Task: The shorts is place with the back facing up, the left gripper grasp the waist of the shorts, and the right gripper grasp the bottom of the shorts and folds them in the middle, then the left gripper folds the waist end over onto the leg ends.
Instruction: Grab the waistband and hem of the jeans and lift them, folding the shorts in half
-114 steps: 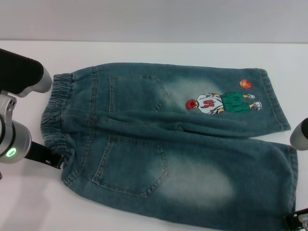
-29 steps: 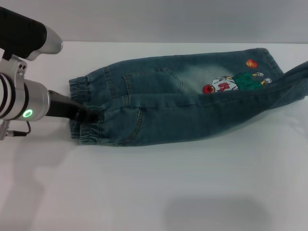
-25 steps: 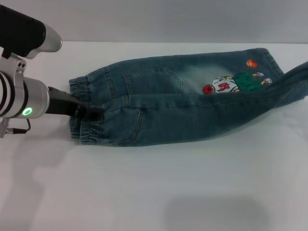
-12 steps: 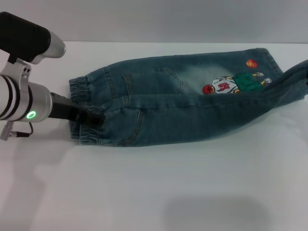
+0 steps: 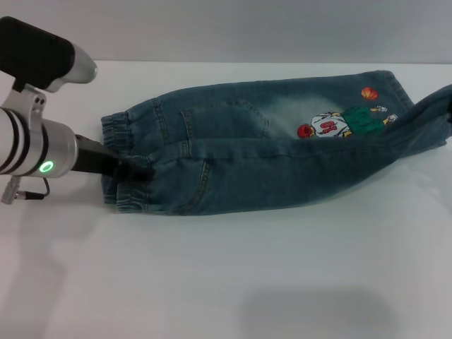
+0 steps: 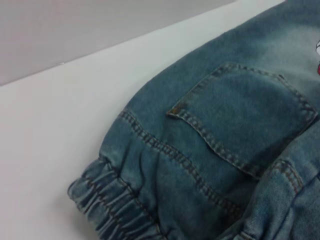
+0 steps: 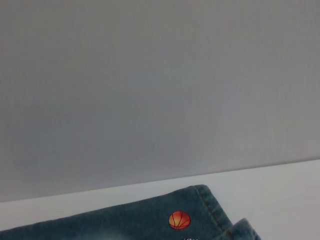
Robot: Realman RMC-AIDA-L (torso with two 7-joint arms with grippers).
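The shorts (image 5: 268, 148) lie folded lengthwise on the white table, back pocket (image 5: 226, 116) up. The cartoon print (image 5: 339, 123) with the orange ball (image 5: 369, 92) sits near the far right. My left gripper (image 5: 134, 169) is at the left end, its black fingers buried in the gathered waist (image 5: 119, 131) and closing on it. The left wrist view shows the waist (image 6: 110, 205) and a patch pocket (image 6: 245, 115) close up. One of the leg ends (image 5: 441, 106) is raised at the right edge of the head view. My right gripper is out of view; its wrist view shows only the ball print (image 7: 179, 220) and a hem corner (image 7: 210, 205).
The white table (image 5: 226, 282) stretches bare in front of the shorts and to their left. A grey wall (image 5: 226, 28) rises behind the table's far edge. My left arm's silver forearm with the green light (image 5: 46, 167) hangs over the left side.
The shorts lay spread flat 4.6 s ago; they are now folded lengthwise. Over the last second my left arm has shifted slightly at the waist, and the raised leg end barely moved.
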